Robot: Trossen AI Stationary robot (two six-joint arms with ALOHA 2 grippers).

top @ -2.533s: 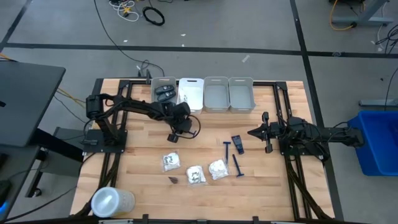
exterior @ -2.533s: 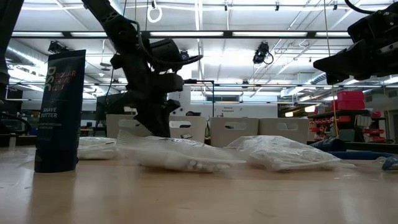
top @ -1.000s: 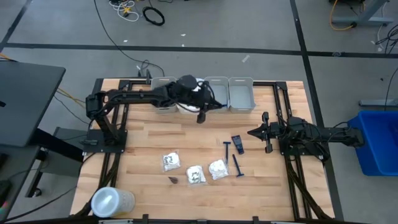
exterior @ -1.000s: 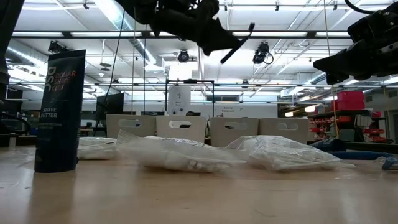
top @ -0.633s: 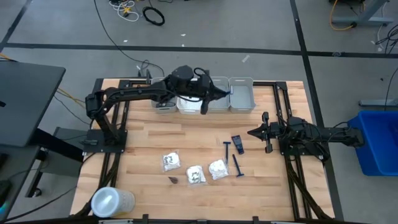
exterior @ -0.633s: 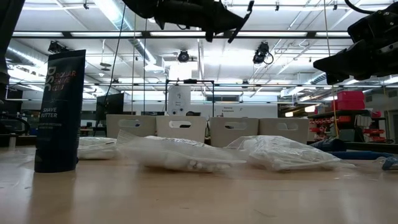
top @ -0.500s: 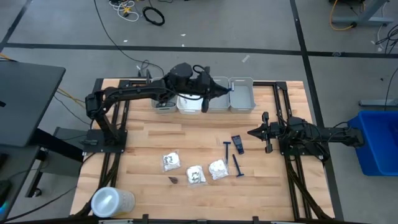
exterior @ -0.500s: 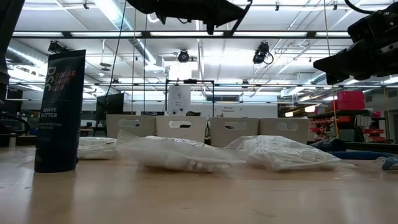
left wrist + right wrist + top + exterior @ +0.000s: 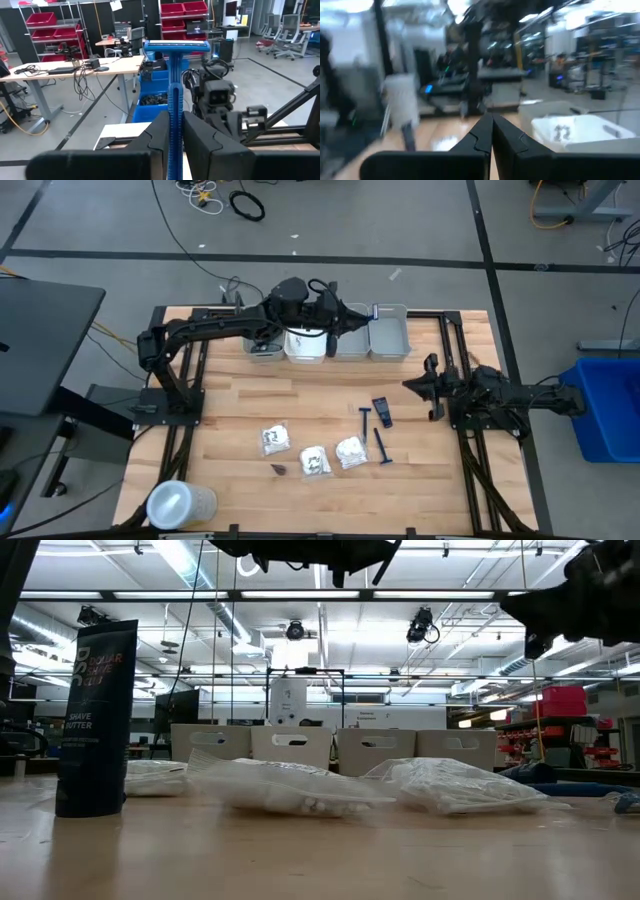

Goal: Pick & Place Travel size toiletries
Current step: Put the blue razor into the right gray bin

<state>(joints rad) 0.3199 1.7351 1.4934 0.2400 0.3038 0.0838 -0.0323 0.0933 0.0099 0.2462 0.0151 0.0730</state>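
From my station, the far left of the picture (image 9: 230,400) shows a tall dark shave-butter pouch (image 9: 96,718) standing upright in the low view; in the high view I think it is the small dark shape beside the middle packet, though I cannot be sure from above.

My left pincer (image 9: 330,290) is raised over the row of bins (image 9: 347,340) at the far edge, reaching across from the left. Its fingers (image 9: 200,142) are pinching a blue razor (image 9: 174,95), handle clamped between them and the T-shaped head sticking out beyond the tips. In the low view the arm sits at the very top, well above everything.

In the far left bin lie dark oval cases (image 9: 262,342), partly hidden under the arm. The white bin (image 9: 305,348) next to it holds something with dark print.

Toward the near middle, three white crinkly packets (image 9: 312,461) lie in a loose row, and a small dark item (image 9: 279,469) stands just beside the middle one. Right of them lie two more blue razors (image 9: 380,445) and a dark case (image 9: 381,411), near each other.

My right pincer (image 9: 428,388) moves at the right side of the surface, pressed together, holding nothing.
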